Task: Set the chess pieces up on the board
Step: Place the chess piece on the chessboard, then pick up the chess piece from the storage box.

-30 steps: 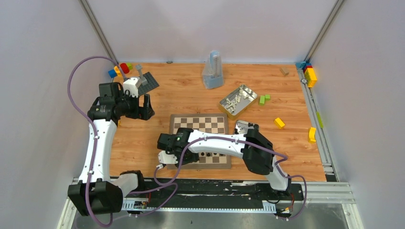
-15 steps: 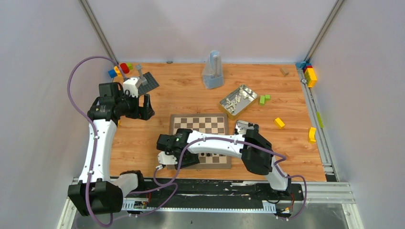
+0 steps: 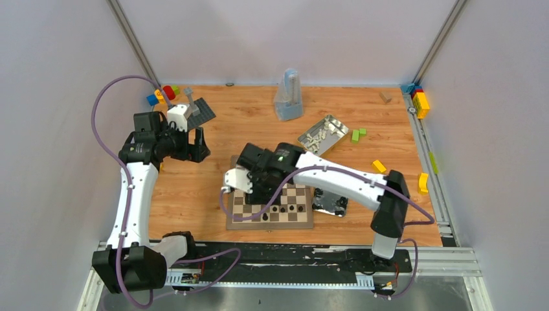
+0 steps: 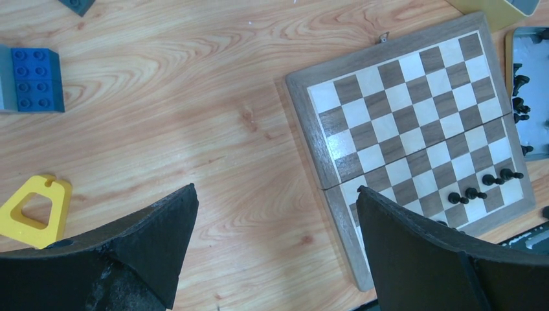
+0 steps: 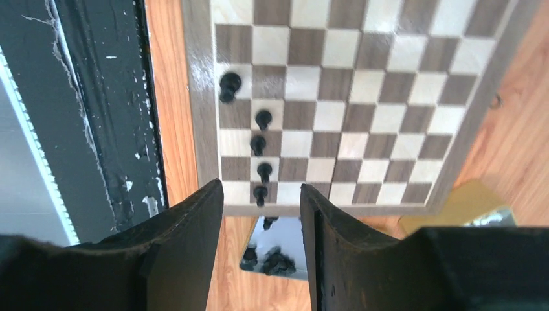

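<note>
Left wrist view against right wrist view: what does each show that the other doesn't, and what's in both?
Only left wrist: a blue block and a yellow piece with a hole, on the wood away from the board. Only right wrist: the pale toothed strip beyond the base rail. Both: the black base rail at the table's near edge, the board, a row of black chess pieces on it, and the tin beside it holding more black pieces.

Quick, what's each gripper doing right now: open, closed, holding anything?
Left gripper: wide open, holding nothing.
Right gripper: open, holding nothing, above the board.
</note>
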`<state>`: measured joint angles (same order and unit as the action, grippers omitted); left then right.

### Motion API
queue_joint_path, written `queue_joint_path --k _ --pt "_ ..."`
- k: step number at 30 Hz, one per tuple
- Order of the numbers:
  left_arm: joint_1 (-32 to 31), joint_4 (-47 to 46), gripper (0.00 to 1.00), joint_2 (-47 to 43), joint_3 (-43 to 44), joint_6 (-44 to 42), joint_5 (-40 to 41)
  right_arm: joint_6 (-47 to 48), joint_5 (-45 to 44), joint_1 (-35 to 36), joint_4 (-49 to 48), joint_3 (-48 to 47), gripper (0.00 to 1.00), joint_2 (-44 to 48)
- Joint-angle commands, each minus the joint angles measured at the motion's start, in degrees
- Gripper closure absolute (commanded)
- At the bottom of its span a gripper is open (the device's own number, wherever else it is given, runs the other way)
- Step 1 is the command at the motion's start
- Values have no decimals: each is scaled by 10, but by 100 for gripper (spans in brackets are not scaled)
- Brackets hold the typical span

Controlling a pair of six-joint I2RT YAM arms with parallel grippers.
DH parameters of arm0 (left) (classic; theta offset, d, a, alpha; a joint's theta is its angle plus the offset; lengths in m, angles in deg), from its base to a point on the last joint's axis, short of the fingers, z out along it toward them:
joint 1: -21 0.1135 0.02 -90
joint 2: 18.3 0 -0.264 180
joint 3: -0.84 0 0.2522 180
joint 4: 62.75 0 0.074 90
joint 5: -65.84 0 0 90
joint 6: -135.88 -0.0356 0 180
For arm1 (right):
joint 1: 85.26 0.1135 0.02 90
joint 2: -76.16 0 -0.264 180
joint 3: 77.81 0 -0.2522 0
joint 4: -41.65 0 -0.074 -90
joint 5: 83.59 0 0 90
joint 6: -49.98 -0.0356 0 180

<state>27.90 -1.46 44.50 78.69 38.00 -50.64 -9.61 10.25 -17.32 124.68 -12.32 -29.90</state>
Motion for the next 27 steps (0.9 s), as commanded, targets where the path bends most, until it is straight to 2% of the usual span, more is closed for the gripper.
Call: queue_joint_path --k 1,6,13,22,27 --pt "6 -42 0 -16 -15 -20 -19 -25 81 -74 -19 33 52 70" --pt "6 -49 0 -27 -29 -39 -63 -30 121 -160 -60 109 52 131" --pt "1 -46 0 -30 -31 -58 -102 -45 153 -278 -143 269 51 232" --pt "-48 -66 0 -23 -18 -71 -84 -55 217 -452 -211 399 50 298" --pt "-64 -78 0 -16 -26 -90 -70 -65 228 -508 -221 430 50 308"
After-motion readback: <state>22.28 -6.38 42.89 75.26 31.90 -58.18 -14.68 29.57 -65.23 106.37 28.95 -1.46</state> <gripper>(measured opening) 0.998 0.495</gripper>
